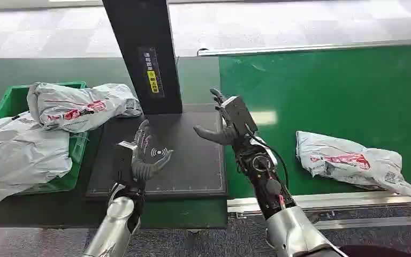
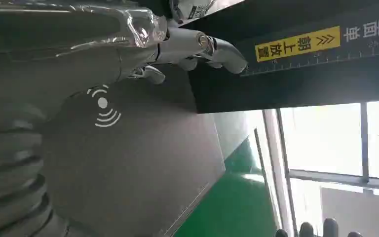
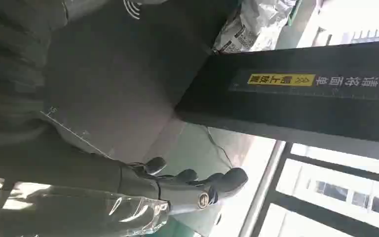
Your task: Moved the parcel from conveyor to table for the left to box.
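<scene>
Nearest the robot, the left hand (image 1: 143, 155) hovers over the near left part of the black scanning pad (image 1: 192, 160), fingers spread apart and holding nothing; the white wireless symbol (image 1: 160, 153) printed on the pad lies just beside its fingertips. In the left wrist view the same hand (image 2: 177, 47) reaches out above that symbol (image 2: 103, 106), its fingers apart.

A little farther on, the right hand (image 1: 226, 122) hangs over the pad's right edge, thumb pointing toward the left hand and fingers raised, wide and empty. The right wrist view shows this hand (image 3: 187, 185) with fingers loosely extended above the pad (image 3: 118, 84).

To the right, on the green conveyor belt (image 1: 342, 91), lies a grey plastic parcel (image 1: 350, 160) with red print, well apart from the right hand and near the belt's near edge.

To the left, a green bin (image 1: 10, 101) holds grey bagged parcels; one (image 1: 80, 106) drapes over its rim onto the table (image 1: 10, 67), another (image 1: 18, 155) lies nearer.

Behind the pad stands a black upright post (image 1: 144, 53) with a yellow label (image 1: 153, 81).
</scene>
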